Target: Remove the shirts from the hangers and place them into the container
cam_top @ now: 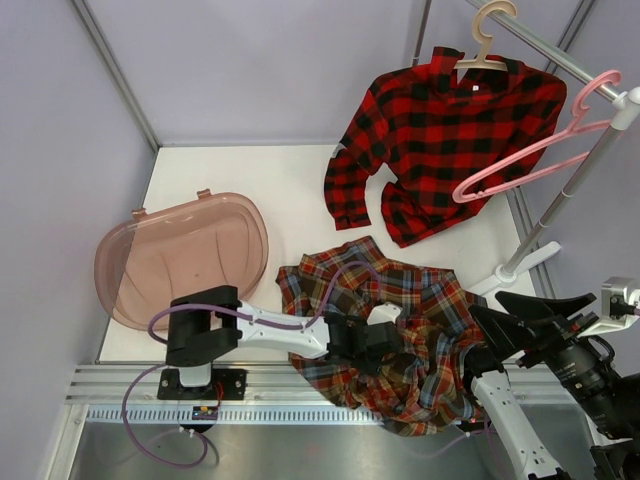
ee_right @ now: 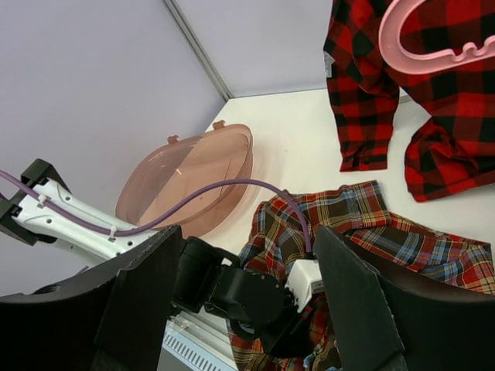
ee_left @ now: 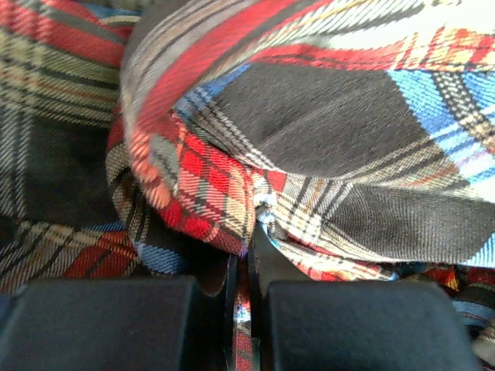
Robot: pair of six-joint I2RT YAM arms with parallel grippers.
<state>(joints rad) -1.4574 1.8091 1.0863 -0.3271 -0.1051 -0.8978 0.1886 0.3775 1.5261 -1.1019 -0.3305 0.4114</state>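
Observation:
The brown, orange and blue plaid shirt (cam_top: 420, 300) (ee_right: 348, 216) lies crumpled on the table, off any hanger. My left gripper (cam_top: 405, 345) (ee_left: 249, 247) is pressed into it and shut on a thin fold of its cloth (ee_left: 348, 116). The red-and-black shirt (cam_top: 450, 130) (ee_right: 363, 77) hangs on the beige hanger (cam_top: 485, 40) from the rack pole. A pink hanger (cam_top: 530, 155) (ee_right: 433, 54) hangs bare beside it. The pinkish container (cam_top: 200, 200) (ee_right: 193, 166) sits at the table's left. My right gripper (cam_top: 500, 312) (ee_right: 247, 232) hovers open over the plaid shirt's right side, holding nothing.
The grey rack pole (cam_top: 560, 60) slants across the back right, on an upright (cam_top: 570, 190) whose white foot (cam_top: 525, 265) stands by the plaid shirt. A purple cable (ee_right: 193, 197) loops over the left arm. Grey walls close the table's back and left.

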